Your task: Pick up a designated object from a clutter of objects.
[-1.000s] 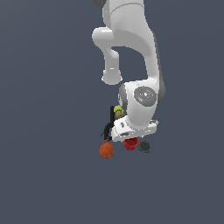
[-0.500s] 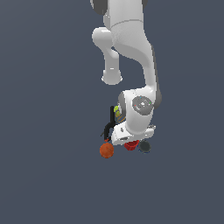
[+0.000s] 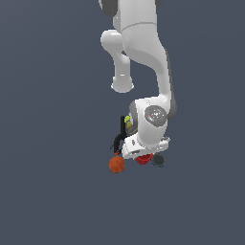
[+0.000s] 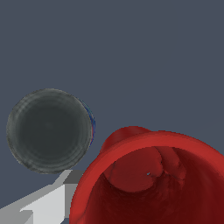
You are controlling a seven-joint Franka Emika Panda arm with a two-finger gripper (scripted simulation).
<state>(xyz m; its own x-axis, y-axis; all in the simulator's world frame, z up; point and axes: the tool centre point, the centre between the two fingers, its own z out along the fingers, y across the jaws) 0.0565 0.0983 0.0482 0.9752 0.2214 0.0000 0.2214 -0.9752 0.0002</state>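
— What had changed?
— The arm (image 3: 143,72) had sunk lower onto the clutter; the gripper (image 3: 143,152) covered the red cup (image 4: 148,179).
— Its grip?
— Couldn't tell. The cup sat between the orange-red ball (image 3: 116,164) and grey disc (image 4: 49,130).

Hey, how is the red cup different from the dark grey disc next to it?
The red cup is bright red, while the dark grey disc is dull grey. The cup is hollow and open, so the wrist view looks into it; the disc shows a closed, flat-looking round face. In the exterior view the cup sits mostly hidden under the arm's hand, while the disc lies in plain sight at the exterior view's right. Both have round outlines and lie close together.
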